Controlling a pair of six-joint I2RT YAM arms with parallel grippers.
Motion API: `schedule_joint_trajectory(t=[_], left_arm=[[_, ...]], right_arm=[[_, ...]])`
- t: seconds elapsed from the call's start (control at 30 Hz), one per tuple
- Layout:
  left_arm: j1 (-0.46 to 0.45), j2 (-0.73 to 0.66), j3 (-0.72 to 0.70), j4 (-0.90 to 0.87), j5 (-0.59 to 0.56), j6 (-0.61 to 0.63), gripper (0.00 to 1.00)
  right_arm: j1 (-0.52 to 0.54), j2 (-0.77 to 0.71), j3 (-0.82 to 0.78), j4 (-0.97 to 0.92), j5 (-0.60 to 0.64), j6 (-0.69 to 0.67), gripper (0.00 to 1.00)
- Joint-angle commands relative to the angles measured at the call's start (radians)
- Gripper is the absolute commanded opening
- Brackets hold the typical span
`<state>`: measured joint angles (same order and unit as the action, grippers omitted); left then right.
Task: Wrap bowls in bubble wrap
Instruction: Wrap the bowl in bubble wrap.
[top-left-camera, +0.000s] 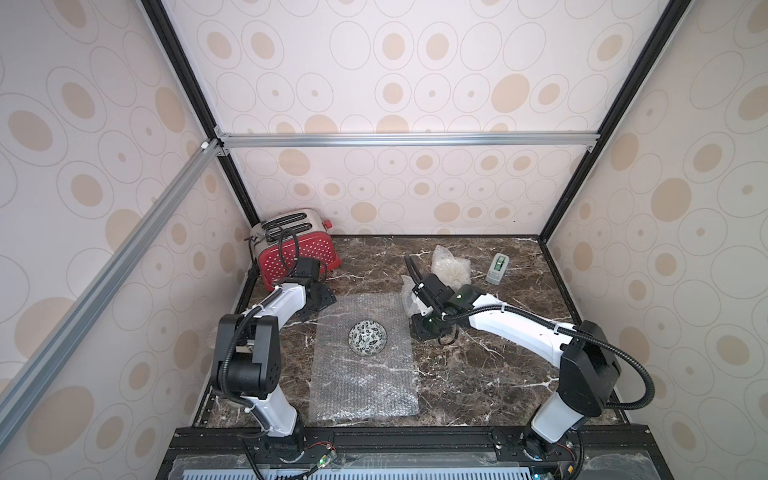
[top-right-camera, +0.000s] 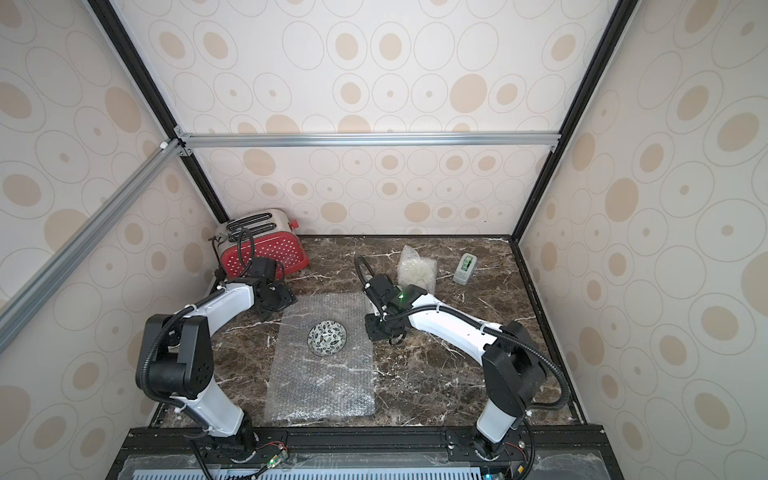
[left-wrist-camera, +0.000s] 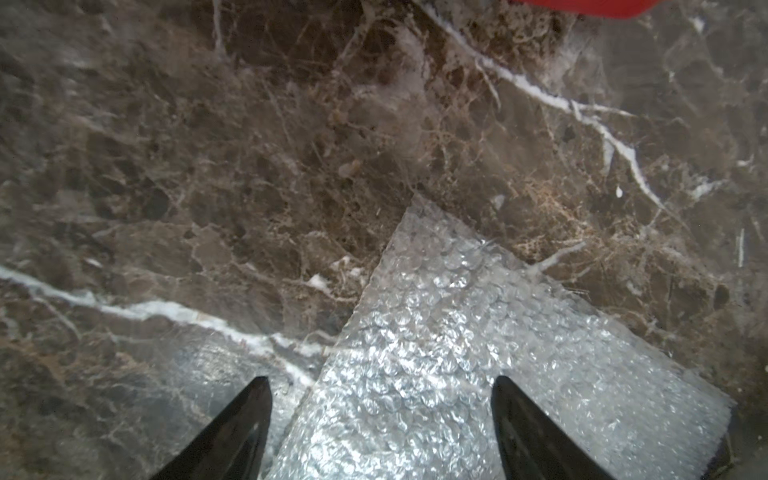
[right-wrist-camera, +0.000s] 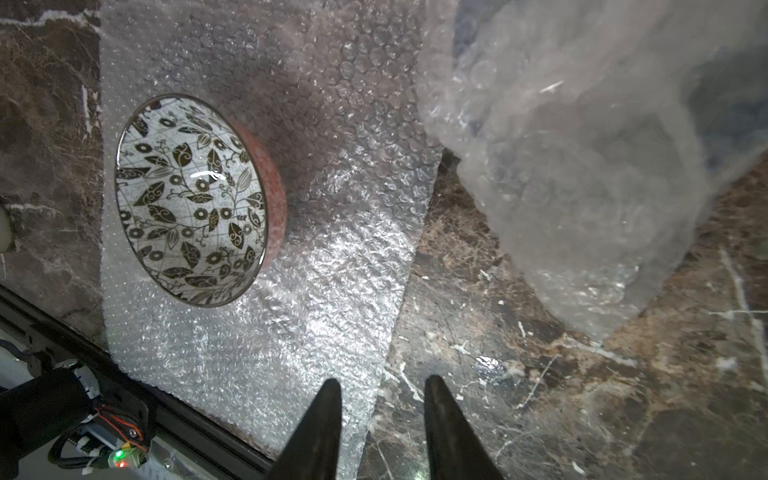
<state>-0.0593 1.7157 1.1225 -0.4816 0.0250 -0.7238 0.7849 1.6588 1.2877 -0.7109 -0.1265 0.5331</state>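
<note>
A white bowl with black leaf pattern stands upright on a flat sheet of bubble wrap. My left gripper hangs open over the sheet's far left corner, nothing between its fingers. My right gripper is open just above the sheet's right edge, one finger over the wrap, the other over bare marble. A bunched mass of bubble wrap lies beside the right gripper; what it holds is unclear.
A wrapped cream bundle sits at the back, a grey tape dispenser to its right. A red toaster stands in the back left corner. The dark marble table is walled on three sides.
</note>
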Motion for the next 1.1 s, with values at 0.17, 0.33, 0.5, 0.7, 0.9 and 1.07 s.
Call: schedule_joint_trajectory(t=[0.17,0.33,0.5,0.7,0.9,1.07], left_arm=[[0.008,0.216,0.233,-0.080,-0.042,0.072,0.77],[0.006,0.298,0.298,-0.072,0.002,0.084,0.68],[0.006,0.298,0.270,-0.069,-0.017,0.092,0.61],[0.006,0.312,0.226,-0.028,0.037,0.099,0.30],[0.007,0.244,0.166,0.000,0.044,0.103,0.03],[0.007,0.184,0.138,0.002,0.041,0.113,0.00]], right_arm=[[0.010,-0.072,-0.090,0.011,0.011,0.002,0.36],[0.011,-0.104,-0.130,0.020,0.022,0.005,0.36],[0.009,-0.139,-0.152,0.016,0.060,0.002,0.36],[0.000,-0.150,-0.152,0.006,0.088,-0.004,0.36],[-0.086,-0.194,-0.217,0.009,0.126,0.037,0.35],[-0.154,-0.211,-0.335,0.102,0.112,0.047,0.36]])
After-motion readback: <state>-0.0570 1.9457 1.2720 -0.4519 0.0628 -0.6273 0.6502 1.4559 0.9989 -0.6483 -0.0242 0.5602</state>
